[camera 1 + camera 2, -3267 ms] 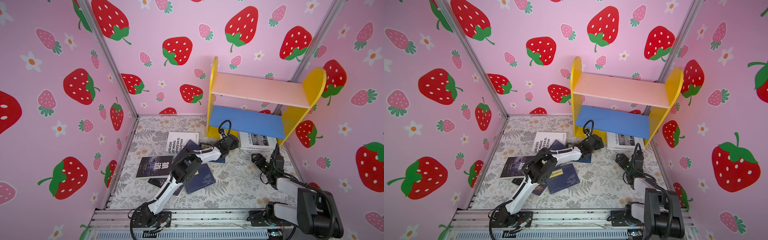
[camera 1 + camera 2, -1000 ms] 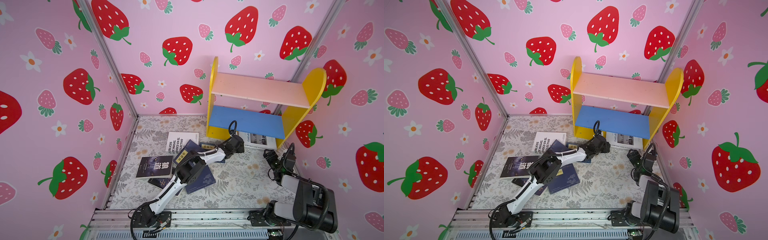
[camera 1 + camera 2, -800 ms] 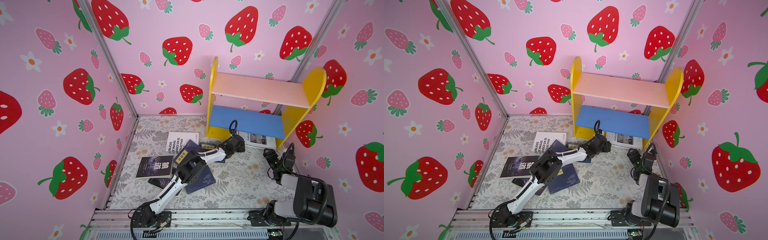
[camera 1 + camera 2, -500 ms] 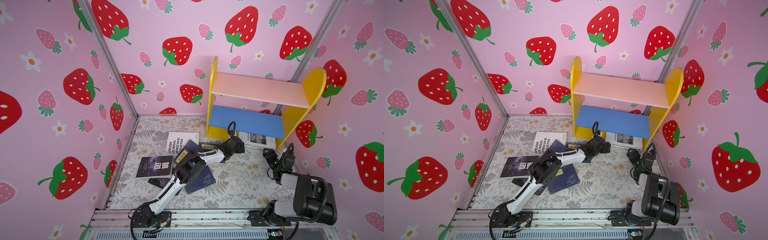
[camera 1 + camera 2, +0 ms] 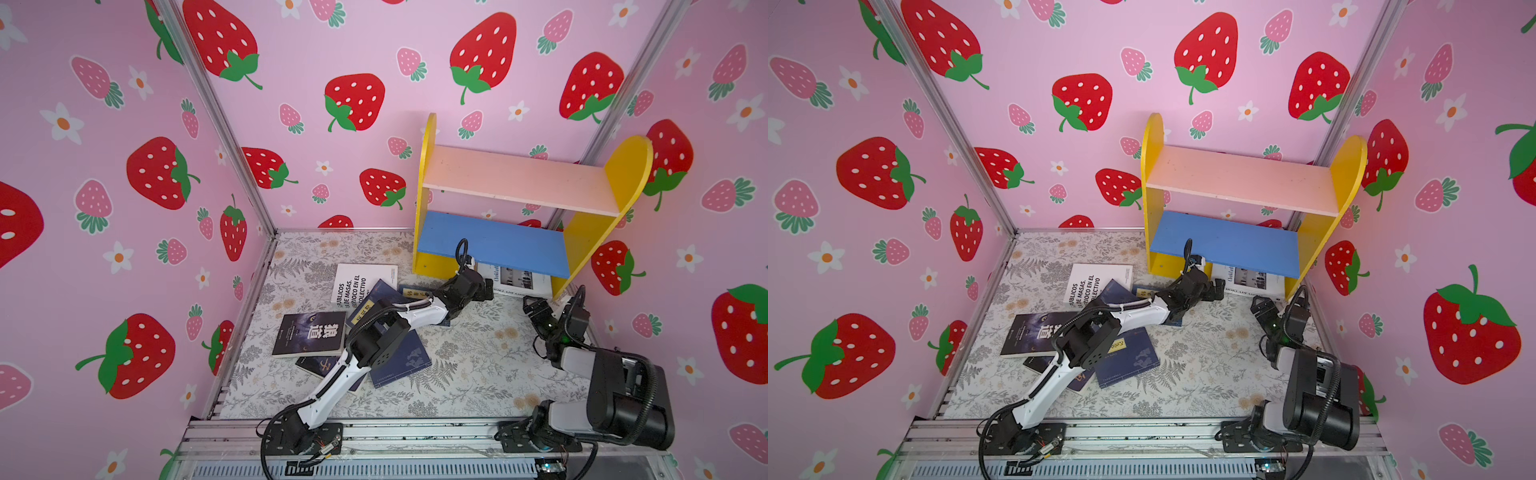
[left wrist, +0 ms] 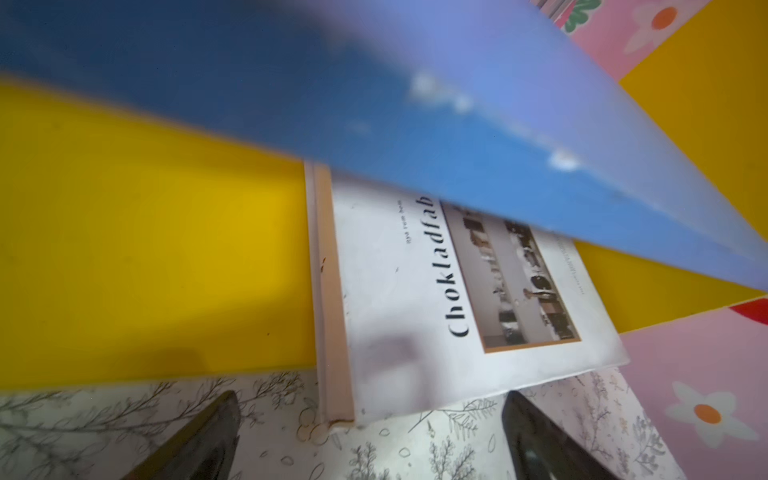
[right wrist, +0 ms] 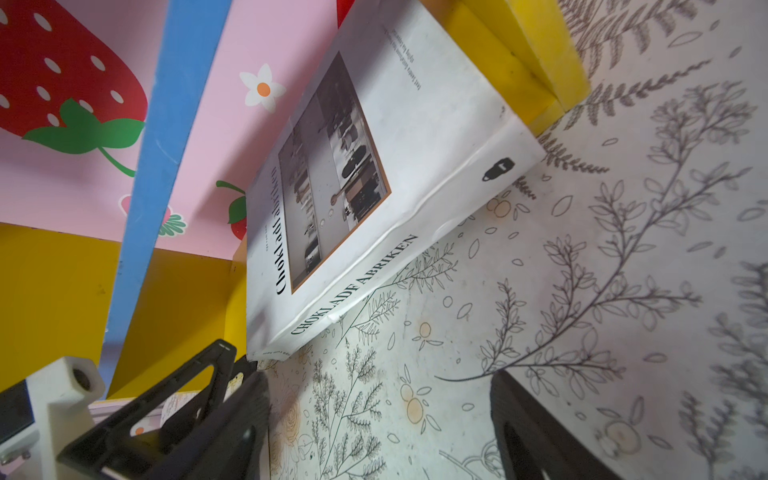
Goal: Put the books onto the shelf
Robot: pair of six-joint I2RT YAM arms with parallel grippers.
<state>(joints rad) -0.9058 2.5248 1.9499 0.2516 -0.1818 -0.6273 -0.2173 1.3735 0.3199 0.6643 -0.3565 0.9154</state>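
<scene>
Strawberry-print pink walls [image 5: 311, 41]; fern-print floor covering [image 5: 478, 357], perhaps paper.

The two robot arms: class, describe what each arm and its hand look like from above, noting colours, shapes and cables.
The left arm has slim white links between boxy black joints, and a black cable loop by its black hand. The right arm is bulkier, black with pale grey shells, a black hose, a small green light and a black hand.

light: bright, even | top views: bowed edges | left wrist: shelf [image 6: 291, 75] blurred
</scene>
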